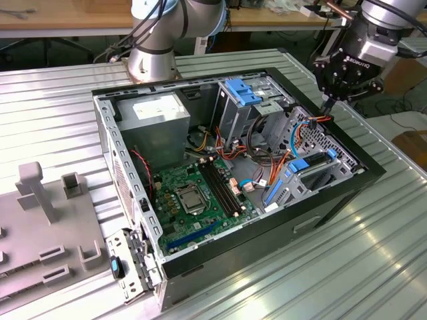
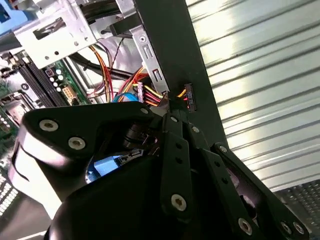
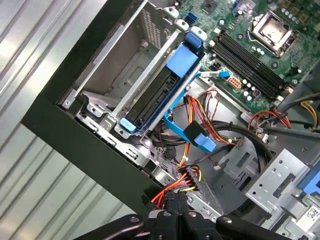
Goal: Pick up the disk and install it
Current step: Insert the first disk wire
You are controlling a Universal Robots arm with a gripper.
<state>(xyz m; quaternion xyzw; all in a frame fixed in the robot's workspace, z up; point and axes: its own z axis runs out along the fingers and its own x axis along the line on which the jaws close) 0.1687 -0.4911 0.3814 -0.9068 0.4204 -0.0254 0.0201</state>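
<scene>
Gripper (image 1: 327, 101) hangs over the far rim of the case (image 1: 220, 257), on the exterior view's right. It points down into the open case, which lies flat on the ribbed table (image 1: 333, 280). The gripper body carries white lettering, not read off.

Tool state: the fingers are pressed together. In both wrist views the tips meet the red-yellow-orange wire bundle (image 3: 176, 187) (image 2: 155, 97) just behind its black connector (image 2: 189, 97). Whether any wire is actually pinched cannot be told.

Disk (image 3: 150, 102) (image 1: 315, 172): what appears to be the disk sits in the metal cage (image 3: 125, 65) beside that same rim. A dark face shows, with blue rails along its sides and blue tabs at the ends. It is apart from the gripper and nothing holds it.

A blue data cable (image 3: 172, 125) loops out beside the cage, and its dark plug (image 3: 201, 141) hangs free in the second... first wrist view, near the wire bundle.

Labels:
- The power supply (image 1: 157, 123) has a white printed label on top, too small to read.
- A white barcode label (image 3: 311, 215) shows on a metal bay.

The motherboard (image 1: 200, 193) is green, with a CPU in its socket.
</scene>
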